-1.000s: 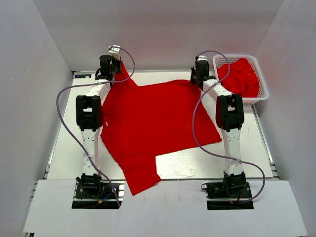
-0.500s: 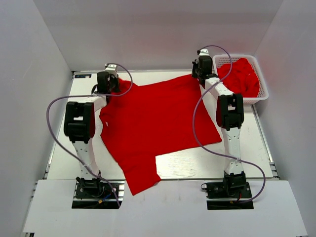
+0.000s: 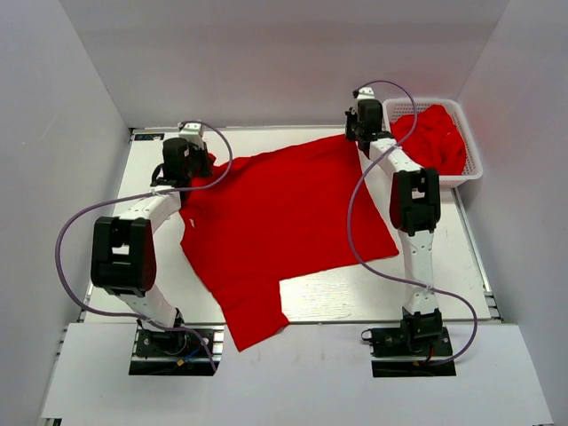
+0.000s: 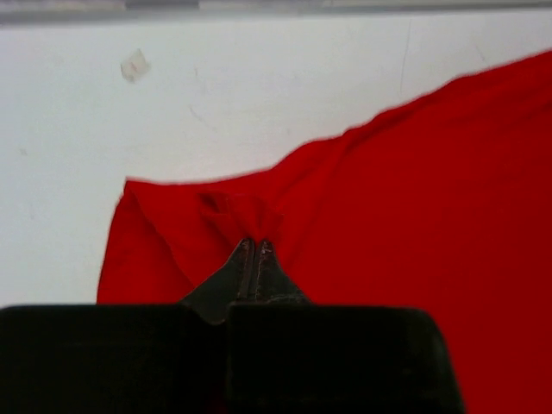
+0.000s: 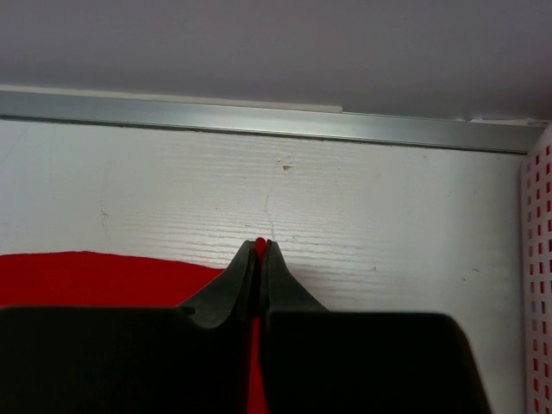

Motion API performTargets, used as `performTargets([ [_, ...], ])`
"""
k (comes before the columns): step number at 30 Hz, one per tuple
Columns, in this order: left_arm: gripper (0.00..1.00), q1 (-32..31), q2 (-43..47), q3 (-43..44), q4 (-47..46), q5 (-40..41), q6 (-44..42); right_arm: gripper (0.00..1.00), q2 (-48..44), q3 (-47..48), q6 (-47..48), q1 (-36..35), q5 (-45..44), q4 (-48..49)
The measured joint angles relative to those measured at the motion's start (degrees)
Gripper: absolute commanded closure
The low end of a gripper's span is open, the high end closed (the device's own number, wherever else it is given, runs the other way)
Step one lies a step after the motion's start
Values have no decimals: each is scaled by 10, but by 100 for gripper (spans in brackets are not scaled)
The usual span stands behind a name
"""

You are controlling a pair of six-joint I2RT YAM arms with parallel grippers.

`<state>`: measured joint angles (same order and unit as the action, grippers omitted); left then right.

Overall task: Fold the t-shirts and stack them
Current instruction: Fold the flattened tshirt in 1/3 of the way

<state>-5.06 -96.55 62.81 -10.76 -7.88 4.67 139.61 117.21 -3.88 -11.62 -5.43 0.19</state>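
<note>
A red t-shirt (image 3: 284, 213) lies spread over the middle of the table, with one part reaching the near edge. My left gripper (image 3: 197, 167) is shut on its far left corner; in the left wrist view the closed tips (image 4: 256, 244) pinch bunched red cloth (image 4: 388, 224). My right gripper (image 3: 358, 135) is shut on the far right corner; in the right wrist view a sliver of red cloth (image 5: 103, 278) shows between the closed tips (image 5: 260, 244). More red t-shirts (image 3: 435, 138) lie heaped in the basket.
A white mesh basket (image 3: 472, 173) stands at the far right corner, and its wall shows in the right wrist view (image 5: 539, 285). The table's metal back rail (image 5: 259, 121) and the back wall are just beyond the right gripper. White side walls enclose the table.
My left gripper has moved nearer, pulling the shirt's far left corner along. The right gripper moved slightly back, then held. The far edge now lies stretched and flatter.
</note>
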Motion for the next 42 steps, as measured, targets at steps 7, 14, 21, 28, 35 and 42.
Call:
performTargets([
  [7, 100, -8, 76, -97, 57, -4, 14, 100, -57, -46, 0, 1, -2, -18],
  [14, 100, -18, 160, -165, 74, -12, 33, 100, -126, -116, 3, 2, -7, -33],
  [21, 100, -26, 235, -232, 84, -12, 65, 100, -167, -193, 13, 4, -19, -35],
  [28, 100, -33, 280, -260, 100, -21, 95, 100, -178, -224, 16, 6, -34, -39],
  [35, 100, -38, 325, -264, 139, -26, 111, 100, -187, -237, 17, 9, -37, -40],
  [42, 100, -39, 370, -277, 164, -24, 124, 100, -225, -280, 15, 10, -36, -43],
])
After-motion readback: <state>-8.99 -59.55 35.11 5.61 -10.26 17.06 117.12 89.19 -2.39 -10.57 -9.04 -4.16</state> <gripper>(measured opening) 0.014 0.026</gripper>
